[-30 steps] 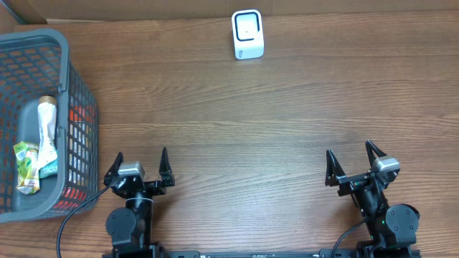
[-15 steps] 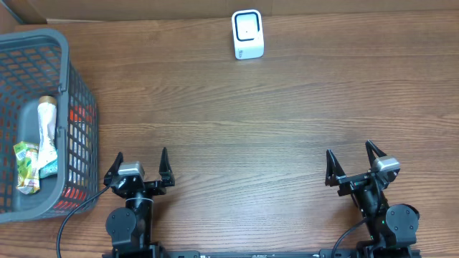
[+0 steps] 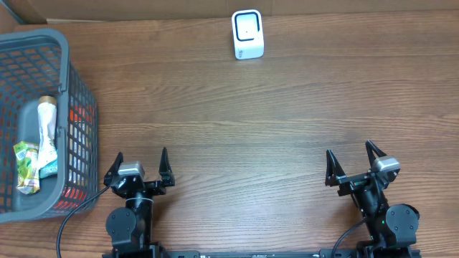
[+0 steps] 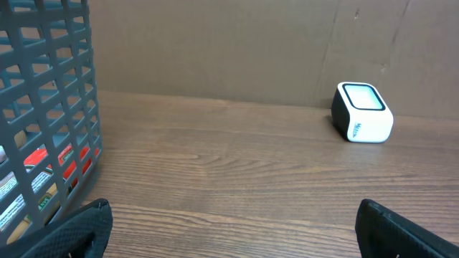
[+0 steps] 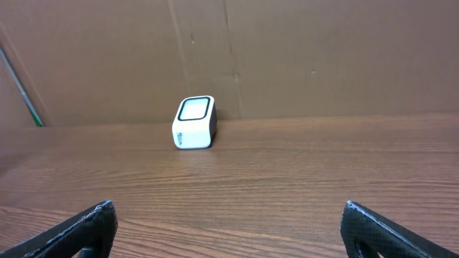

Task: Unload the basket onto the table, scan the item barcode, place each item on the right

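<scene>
Overhead, I see nothing done yet: left fingers (image 3: 164,163) and right fingers (image 3: 330,166) stand wide and empty, the items (image 3: 47,132) lie in the basket (image 3: 82,107), well apart from the scanner (image 3: 247,34); picking and scanning remain.

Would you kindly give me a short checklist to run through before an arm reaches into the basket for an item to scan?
1. Left gripper open and empty: ok.
2. Right gripper open and empty: ok.
3. Items available in the basket: ok; a pale bottle and a green packet lie inside.
4. Barcode showing on either item: cannot tell; too small in the overhead view, and hidden behind the mesh in the left wrist view.
5. Scanner standing at the table's far edge, window towards the arms: ok.
</scene>
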Tool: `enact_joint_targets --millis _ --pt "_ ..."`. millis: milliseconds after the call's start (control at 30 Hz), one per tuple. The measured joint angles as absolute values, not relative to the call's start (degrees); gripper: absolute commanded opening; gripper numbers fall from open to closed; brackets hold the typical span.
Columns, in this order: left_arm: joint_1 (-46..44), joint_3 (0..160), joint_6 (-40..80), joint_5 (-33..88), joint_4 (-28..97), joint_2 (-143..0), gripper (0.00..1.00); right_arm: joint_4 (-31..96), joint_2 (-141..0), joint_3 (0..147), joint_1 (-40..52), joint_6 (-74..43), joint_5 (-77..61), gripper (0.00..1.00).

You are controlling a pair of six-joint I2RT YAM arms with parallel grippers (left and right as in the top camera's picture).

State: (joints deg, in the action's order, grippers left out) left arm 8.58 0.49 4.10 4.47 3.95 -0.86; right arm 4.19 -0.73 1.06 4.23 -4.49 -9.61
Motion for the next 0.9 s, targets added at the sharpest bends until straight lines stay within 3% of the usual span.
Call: enact_joint_targets --millis 900 --pt "8.58 0.49 4.1 4.47 3.95 -0.84 1.0 4.16 -0.73 1.06 4.23 -4.47 -9.63 1.0"
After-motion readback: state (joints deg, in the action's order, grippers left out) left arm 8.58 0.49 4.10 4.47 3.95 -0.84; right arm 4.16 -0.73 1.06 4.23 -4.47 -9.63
